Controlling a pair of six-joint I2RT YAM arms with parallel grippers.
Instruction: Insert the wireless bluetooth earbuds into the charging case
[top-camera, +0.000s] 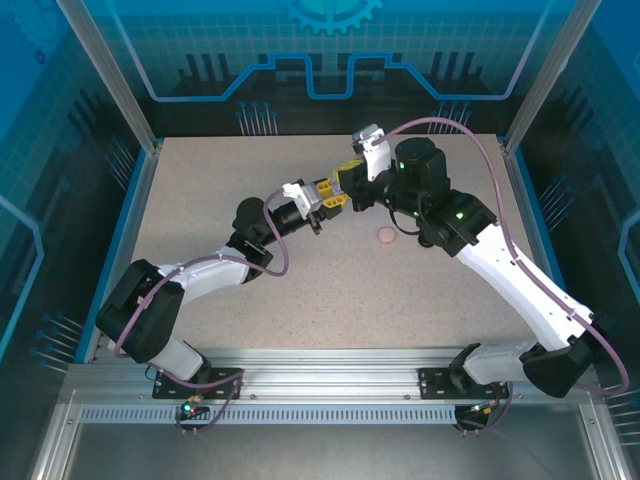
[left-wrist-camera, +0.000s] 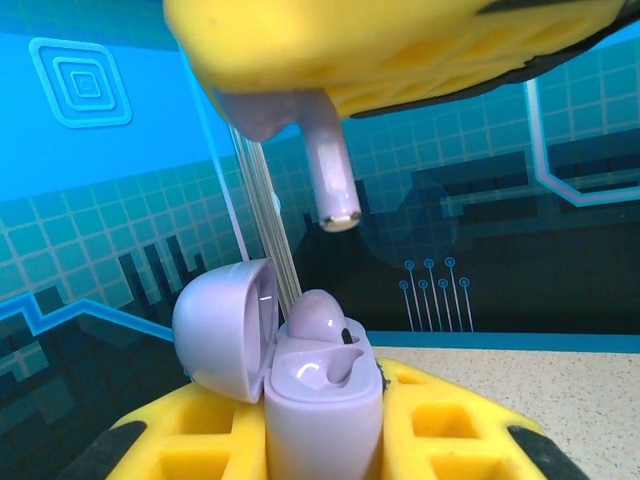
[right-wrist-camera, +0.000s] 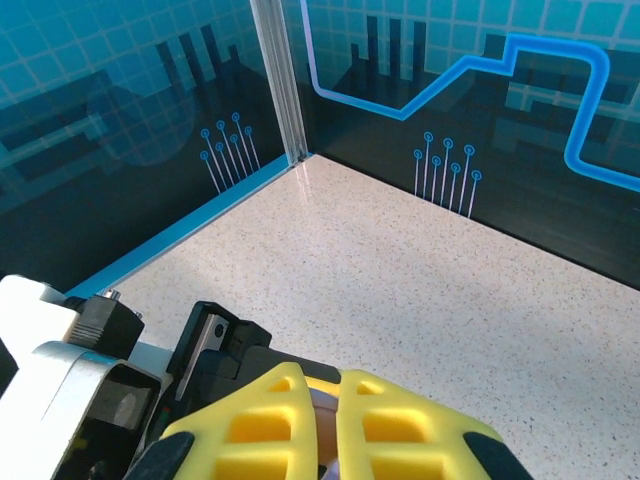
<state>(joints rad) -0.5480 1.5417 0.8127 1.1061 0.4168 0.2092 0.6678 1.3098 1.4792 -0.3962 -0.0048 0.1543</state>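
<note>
Left gripper (left-wrist-camera: 325, 440) is clamped on the lilac charging case (left-wrist-camera: 320, 415) over the far middle of the table (top-camera: 330, 300). Right gripper (right-wrist-camera: 320, 395) meets it from the right, pinched tight on a lilac earbud (left-wrist-camera: 330, 170) (stem down, just above the case, not touching). Case lid (left-wrist-camera: 225, 325) is flipped open to the left. Second lilac earbud (left-wrist-camera: 318, 318) sits seated in the case. Small pink round thing (top-camera: 385, 236) lies on the table, near-right of both grippers.

Left hand (top-camera: 327, 196) closed, right hand (top-camera: 349, 180) closed, meeting
</note>
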